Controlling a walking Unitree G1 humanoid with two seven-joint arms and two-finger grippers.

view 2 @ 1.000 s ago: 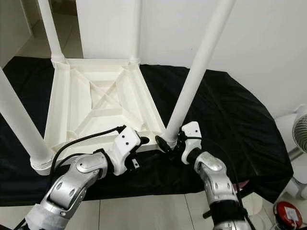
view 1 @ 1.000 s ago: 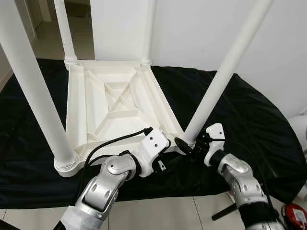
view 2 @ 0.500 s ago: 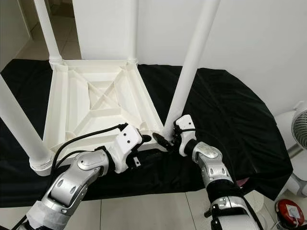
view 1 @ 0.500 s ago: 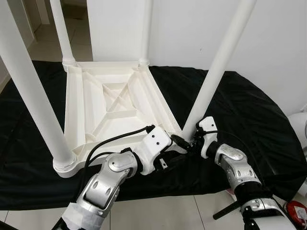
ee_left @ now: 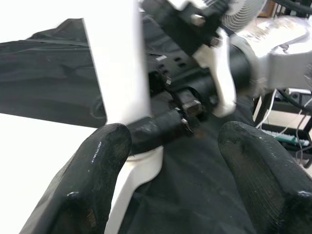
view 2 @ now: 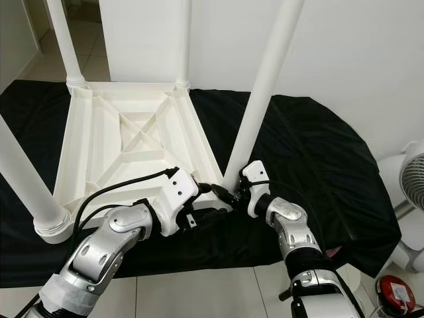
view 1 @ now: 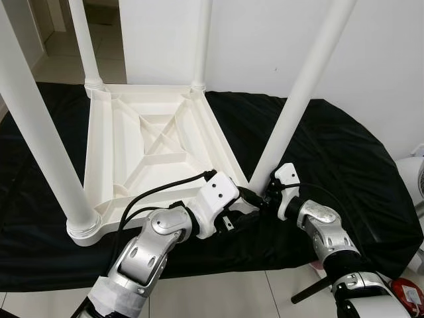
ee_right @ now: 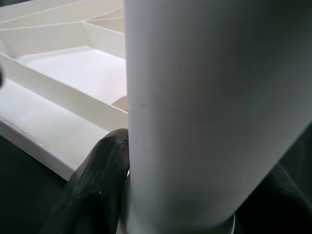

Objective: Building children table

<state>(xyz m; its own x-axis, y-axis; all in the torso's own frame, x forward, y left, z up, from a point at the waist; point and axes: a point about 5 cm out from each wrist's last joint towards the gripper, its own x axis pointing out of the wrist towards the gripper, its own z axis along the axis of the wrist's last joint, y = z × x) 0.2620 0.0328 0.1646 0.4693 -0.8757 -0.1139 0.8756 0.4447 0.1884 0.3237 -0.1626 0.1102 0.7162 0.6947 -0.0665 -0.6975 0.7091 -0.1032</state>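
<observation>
A white plastic children's table (view 1: 152,142) lies upside down on a black cloth, all its legs pointing up. My right gripper (view 1: 263,196) is shut on the base of the near right leg (view 1: 301,93), where it meets the table's corner. In the right wrist view this leg (ee_right: 209,107) stands between the black fingers (ee_right: 97,185). My left gripper (ee_left: 175,170) is open, low beside the same corner, with nothing between its fingers (ee_left: 92,170). Ahead of it, the left wrist view has the leg's base (ee_left: 117,63) with a right finger (ee_left: 156,129) wrapped round it.
The black cloth (view 1: 344,152) covers the worktop under the table and runs out to the right. A white wall rises behind. A fan (view 2: 411,179) and a red object (view 2: 396,295) are at the far right. Pale floor tiles (view 1: 218,295) lie at the near edge.
My right gripper has stayed at the base of the near right leg and turned a little. The left arm has crept a little closer to that corner.
</observation>
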